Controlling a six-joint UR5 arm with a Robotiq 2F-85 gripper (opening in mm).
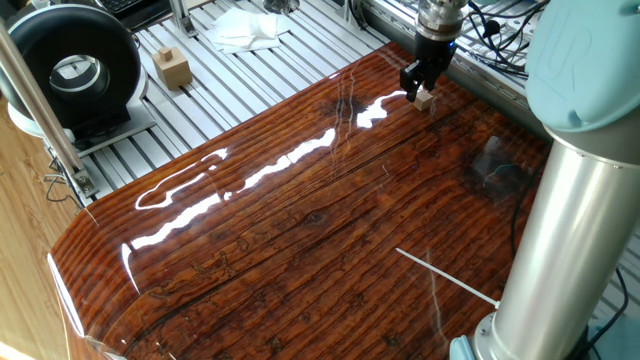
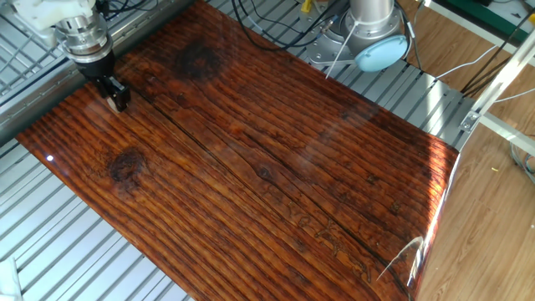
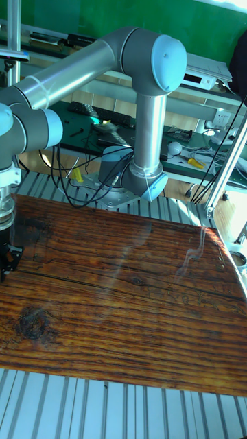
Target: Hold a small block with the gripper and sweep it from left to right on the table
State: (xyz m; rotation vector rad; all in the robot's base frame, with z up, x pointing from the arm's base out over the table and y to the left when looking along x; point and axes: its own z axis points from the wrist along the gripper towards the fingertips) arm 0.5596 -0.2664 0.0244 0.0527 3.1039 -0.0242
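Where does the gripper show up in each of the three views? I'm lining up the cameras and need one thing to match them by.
One fixed view: the gripper is at top right, near the table's far edge, open around the small block.
The other fixed view: gripper at top left, near that board's corner.
Tall fixed view: gripper cut off at the left edge; block not discernible.
Shared landmark: the glossy reddish-brown table.
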